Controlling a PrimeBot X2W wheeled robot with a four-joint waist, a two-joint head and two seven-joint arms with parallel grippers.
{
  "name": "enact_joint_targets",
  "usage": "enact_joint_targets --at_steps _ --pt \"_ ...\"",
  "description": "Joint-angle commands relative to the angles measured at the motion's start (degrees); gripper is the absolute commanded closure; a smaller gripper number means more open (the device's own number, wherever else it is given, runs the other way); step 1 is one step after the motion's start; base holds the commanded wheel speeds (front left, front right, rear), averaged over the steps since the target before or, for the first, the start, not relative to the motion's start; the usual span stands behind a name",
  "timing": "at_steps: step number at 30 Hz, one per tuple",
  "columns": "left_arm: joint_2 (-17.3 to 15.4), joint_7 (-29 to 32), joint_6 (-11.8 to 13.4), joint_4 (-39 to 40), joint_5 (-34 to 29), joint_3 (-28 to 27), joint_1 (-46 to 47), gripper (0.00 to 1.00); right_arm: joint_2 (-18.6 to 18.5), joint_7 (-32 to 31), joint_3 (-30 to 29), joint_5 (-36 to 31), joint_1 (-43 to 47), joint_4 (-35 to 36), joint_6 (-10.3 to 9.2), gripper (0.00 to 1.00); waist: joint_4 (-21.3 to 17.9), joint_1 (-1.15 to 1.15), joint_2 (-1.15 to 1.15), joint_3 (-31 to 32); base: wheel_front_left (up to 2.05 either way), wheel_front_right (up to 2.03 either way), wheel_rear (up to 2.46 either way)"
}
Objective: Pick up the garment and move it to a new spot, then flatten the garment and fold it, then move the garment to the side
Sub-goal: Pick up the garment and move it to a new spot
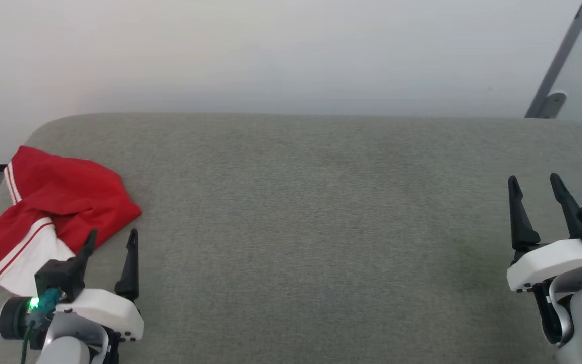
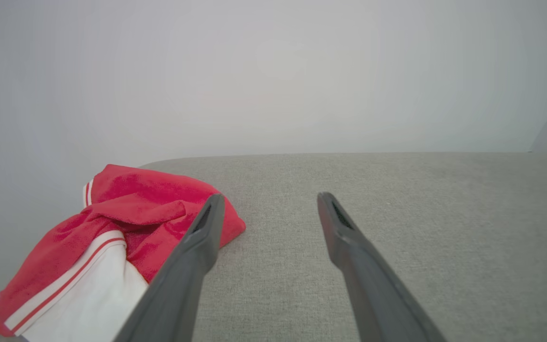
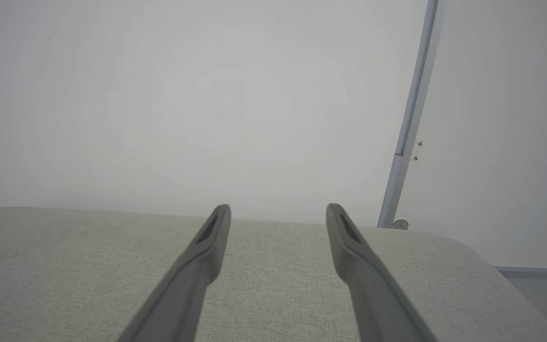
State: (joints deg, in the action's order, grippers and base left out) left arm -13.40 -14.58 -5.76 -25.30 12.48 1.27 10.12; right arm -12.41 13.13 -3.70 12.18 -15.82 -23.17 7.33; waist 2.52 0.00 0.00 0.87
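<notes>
Head view, lower left: shirt (image 1: 68, 197) bunched on grey cushion (image 1: 296, 227), probably light and limp; best pinched at raised red fold beside left gripper (image 1: 112, 232), spread and empty; right gripper (image 1: 533, 177) lower right, also spread.

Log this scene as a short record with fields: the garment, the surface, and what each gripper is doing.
surface: grey fabric, rounded corners
garment: red and white, crumpled, at the surface's left end
left gripper: open, beside the garment, nothing held
right gripper: open, far right, nothing held
task stage: garment not yet picked up
</notes>
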Motion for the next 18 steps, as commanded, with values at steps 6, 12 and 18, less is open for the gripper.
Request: enact_joint_targets --at_steps 6,12,18 --pt "-0.29 -0.70 0.96 -0.98 -1.49 -0.97 1.75 0.00 1.31 0.68 2.49 -1.55 -0.51 -0.82 0.28 0.00 4.72 0.00 0.00 -0.49 0.00 0.00 0.00" --pt "0.26 -0.63 1.30 -0.49 -1.49 -1.77 -0.30 0.00 2.25 1.08 7.34 0.31 -0.78 -2.52 0.16 0.00 10.66 0.00 0.00 -0.47 0.00 0.00 0.00" --pt "1.61 -0.61 2.35 1.01 -1.57 -2.72 -2.39 0.00 2.96 1.57 10.29 1.65 -1.33 -3.75 0.16 0.00 17.15 0.00 0.00 -0.74 0.00 0.00 0.00"
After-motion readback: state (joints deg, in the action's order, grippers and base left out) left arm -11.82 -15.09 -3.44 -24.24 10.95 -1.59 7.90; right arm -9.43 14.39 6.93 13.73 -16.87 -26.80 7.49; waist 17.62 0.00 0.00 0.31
